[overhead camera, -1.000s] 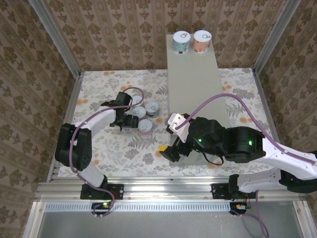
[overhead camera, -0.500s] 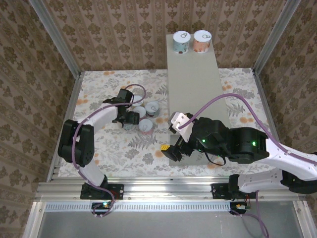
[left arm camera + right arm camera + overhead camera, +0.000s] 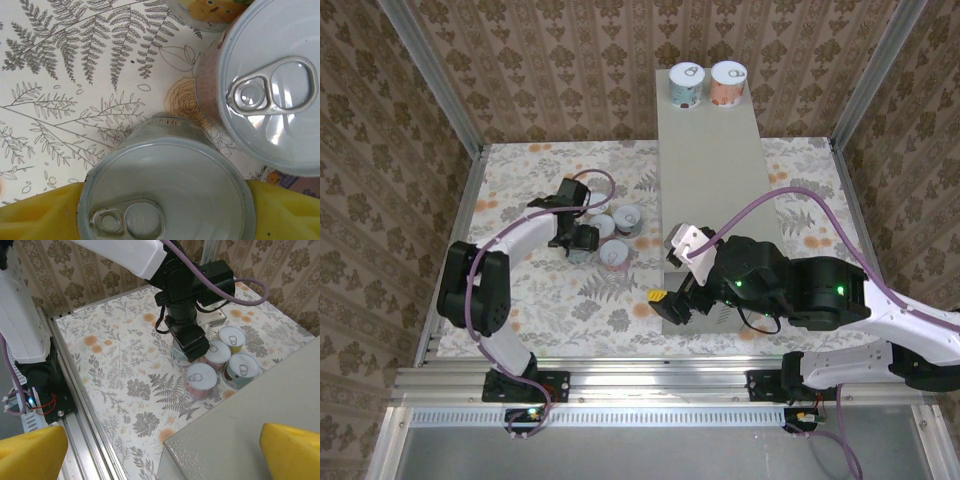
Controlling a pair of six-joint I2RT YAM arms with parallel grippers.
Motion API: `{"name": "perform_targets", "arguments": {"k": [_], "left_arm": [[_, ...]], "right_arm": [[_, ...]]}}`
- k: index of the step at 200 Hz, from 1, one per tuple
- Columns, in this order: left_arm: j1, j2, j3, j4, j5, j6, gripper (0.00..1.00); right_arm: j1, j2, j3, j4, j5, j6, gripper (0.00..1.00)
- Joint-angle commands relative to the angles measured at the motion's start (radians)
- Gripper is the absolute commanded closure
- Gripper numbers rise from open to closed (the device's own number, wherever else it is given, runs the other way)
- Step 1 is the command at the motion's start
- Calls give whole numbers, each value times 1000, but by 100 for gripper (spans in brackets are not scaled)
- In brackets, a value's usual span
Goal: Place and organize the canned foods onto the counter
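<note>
Top external view: the counter (image 3: 712, 170) runs away from the arm bases, right of centre on the floral floor (image 3: 520, 300). Two tins stand upright and side by side at its far end: a teal-labelled tin (image 3: 686, 86) on the left and a pinkish-labelled tin (image 3: 728, 84) on the right. The remaining tins form a tight cluster on the floor, just left of the counter.

The left gripper (image 3: 577, 243) sits low at the near-left edge of that cluster. Left wrist view: its yellow fingers (image 3: 35, 217) lie at opposite sides of a tin (image 3: 165, 195) and are closing on it. This tin is upright, pull-tab lid up, its base on the floor. A brown tin (image 3: 270, 100) stands just beside it, and a yellow tin (image 3: 207, 7) stands beyond, cut by the top edge.

Right wrist view: the cluster also includes a pink tin (image 3: 200, 379) and a teal floor tin (image 3: 242, 371), the latter nearest the counter.

The right gripper (image 3: 665, 300) hovers at the near-left corner of the counter. It is released, with its yellow pads (image 3: 292, 452) spread wide apart above the corner of the counter top
</note>
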State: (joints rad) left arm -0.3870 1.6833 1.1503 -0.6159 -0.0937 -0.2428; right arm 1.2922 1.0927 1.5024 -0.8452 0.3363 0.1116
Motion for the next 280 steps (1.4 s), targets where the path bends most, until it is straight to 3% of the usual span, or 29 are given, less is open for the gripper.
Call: {"name": "perform_targets", "arguments": {"k": [1,72,175,206,224,280], "left_arm": [[-9,-106,32,-66,-35,14,28],[-7,-324,154,-299,8,94,33],[-23,-457,586,-553,448,176,35],[-62,-425,731,-589,540,175,35],[-142,-393,818,-613,555,177,35],[-326,-248,1073,-702,444,178,36]], "right_arm": [[7,-13,31,-14,18,11,0],[10,-38,26,-12,15,11,0],[12,-120,36,-45,88,1,0],[13,-171,34,-87,145,-2,0],[12,-199,35,-121,182,6,0],[12,-314,7,-211,273,42,0]]}}
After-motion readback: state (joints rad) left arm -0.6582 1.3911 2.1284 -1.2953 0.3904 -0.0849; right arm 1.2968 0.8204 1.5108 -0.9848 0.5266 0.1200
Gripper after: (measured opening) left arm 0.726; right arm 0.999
